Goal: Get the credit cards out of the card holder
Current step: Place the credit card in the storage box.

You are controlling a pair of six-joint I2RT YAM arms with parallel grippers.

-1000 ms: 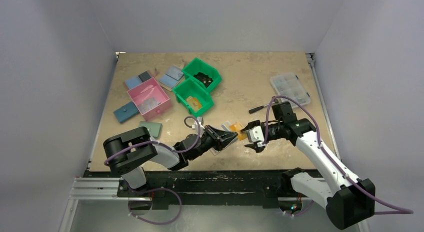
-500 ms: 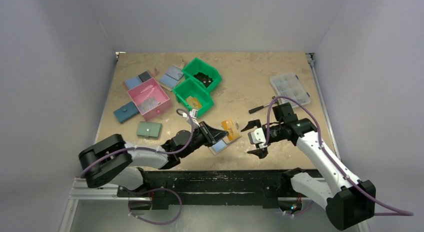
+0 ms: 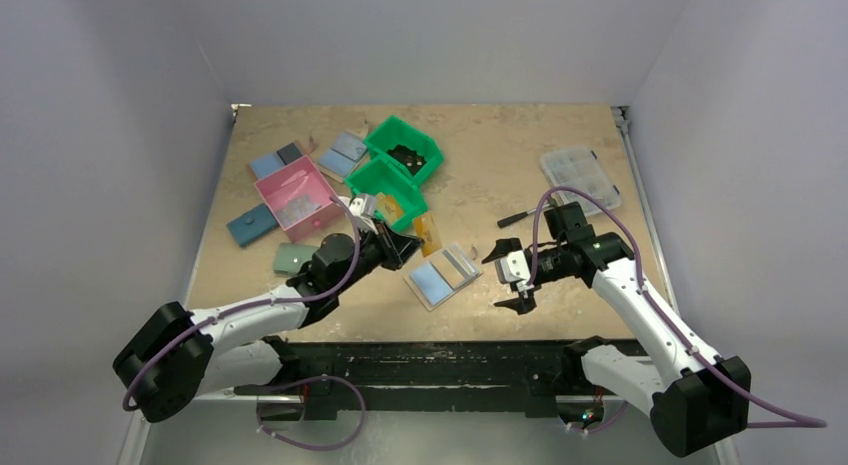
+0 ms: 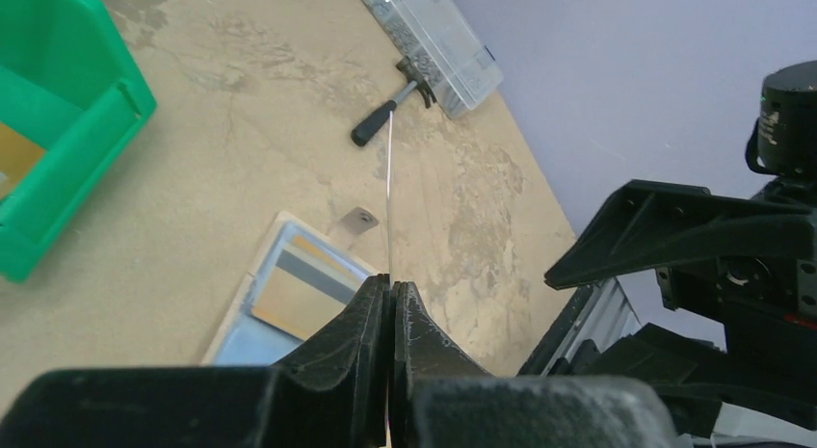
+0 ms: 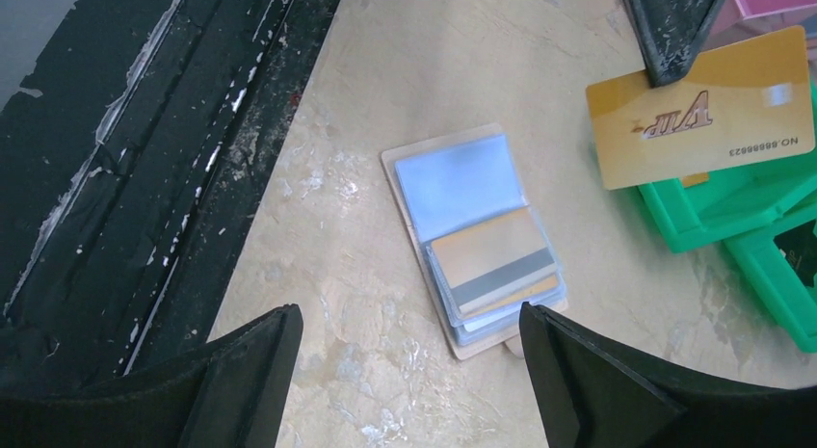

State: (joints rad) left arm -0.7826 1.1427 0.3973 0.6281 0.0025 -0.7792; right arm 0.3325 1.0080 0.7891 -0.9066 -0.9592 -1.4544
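Observation:
The card holder (image 3: 442, 276) lies open and flat on the table between the arms, with a light-blue panel and a slot panel that has cards in it (image 5: 496, 260). My left gripper (image 3: 410, 243) is shut on one gold credit card (image 3: 428, 233), held above the table to the left of the holder, beside the green bins. That card shows edge-on (image 4: 389, 178) in the left wrist view, above the left gripper (image 4: 392, 284), and face-on (image 5: 698, 106) in the right wrist view. My right gripper (image 3: 512, 276) hangs open and empty just right of the holder; in its own view the gripper (image 5: 409, 323) is apart from the holder (image 5: 453, 183).
Two green bins (image 3: 400, 173) and a pink bin (image 3: 297, 197) stand back left, with a sage-green wallet (image 3: 297, 258), a dark-blue wallet (image 3: 250, 225) and other flat blue wallets (image 3: 345, 150) around them. A hammer (image 3: 515, 219) and a clear compartment box (image 3: 580, 180) lie back right.
My right gripper opened and let go of the gold card. My left gripper took the gold card from it and carried it back and left toward the green bins.

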